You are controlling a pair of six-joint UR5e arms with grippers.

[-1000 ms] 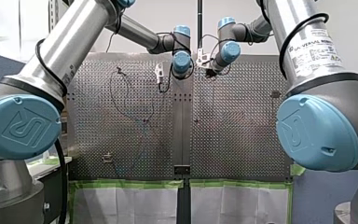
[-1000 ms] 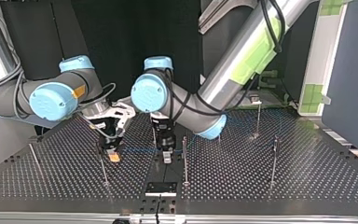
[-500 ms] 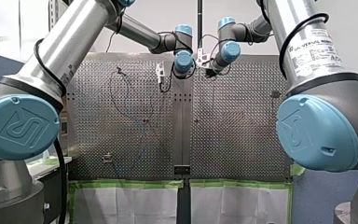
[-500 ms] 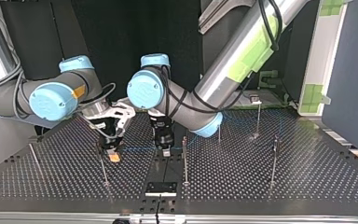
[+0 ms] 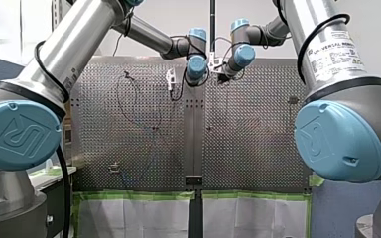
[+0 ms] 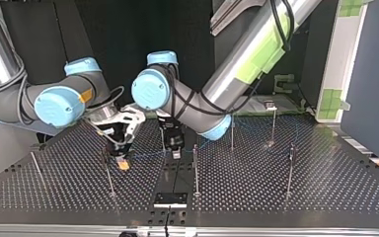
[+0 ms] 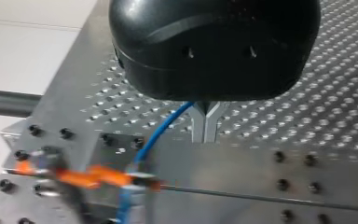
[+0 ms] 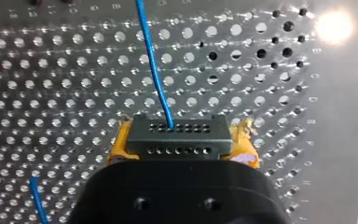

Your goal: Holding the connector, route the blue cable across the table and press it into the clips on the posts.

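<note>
Now my left claw (image 6: 176, 154), closed on the blue cable (image 7: 161, 134), has barely moved near the middle post (image 6: 195, 173); my right claw (image 6: 122, 164) stays clamped on the connector (image 8: 177, 139), farther from that post.

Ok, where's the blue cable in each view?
Front: cable faint, left of the table's centre strip.
Top: cable strung between my right gripper and my left gripper.
Left wrist: cable runs down from the gripper.
Right wrist: cable leaves the connector in the gripper.
Landmark: the perforated table.
</note>
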